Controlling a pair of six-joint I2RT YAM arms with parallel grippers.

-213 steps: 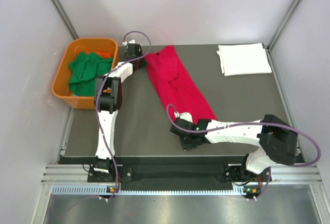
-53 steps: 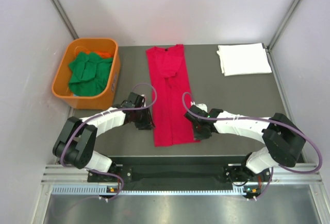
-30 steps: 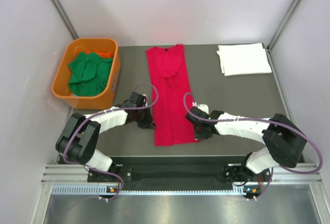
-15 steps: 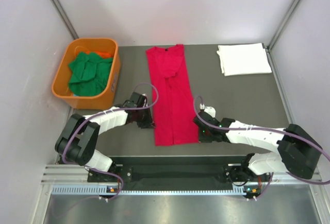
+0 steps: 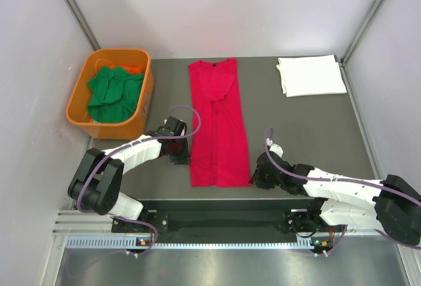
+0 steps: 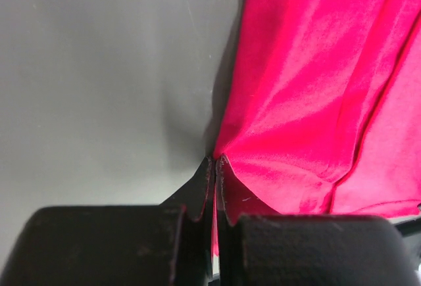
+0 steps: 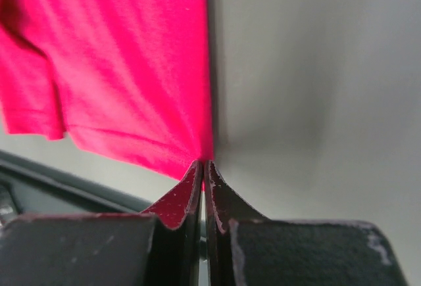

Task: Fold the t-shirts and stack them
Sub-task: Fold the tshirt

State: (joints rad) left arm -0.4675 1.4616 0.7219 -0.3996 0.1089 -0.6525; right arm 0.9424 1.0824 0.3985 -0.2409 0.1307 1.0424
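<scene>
The red t-shirt (image 5: pixel 217 125) lies folded lengthwise as a long strip down the middle of the table. My left gripper (image 5: pixel 185 155) is shut on its left edge near the hem; the pinched red cloth (image 6: pixel 289 102) shows in the left wrist view at my left gripper (image 6: pixel 216 160). My right gripper (image 5: pixel 256 176) is shut on the shirt's near right corner, and the red cloth (image 7: pixel 125 75) runs away from my right gripper (image 7: pixel 203 164). A folded white t-shirt (image 5: pixel 310 75) lies at the far right. Green t-shirts (image 5: pixel 113 93) are heaped in the tub.
An orange plastic tub (image 5: pixel 139 116) stands at the far left of the dark table (image 5: pixel 309 128). The table's near edge (image 5: pixel 217 202) is just below the shirt's hem. Grey walls close in the sides and back.
My right gripper has moved only a little and is at the shirt's near right corner. The shirt's hem has been drawn nearer and straighter. My left gripper has moved from the shirt's far end to its left edge near the hem.
</scene>
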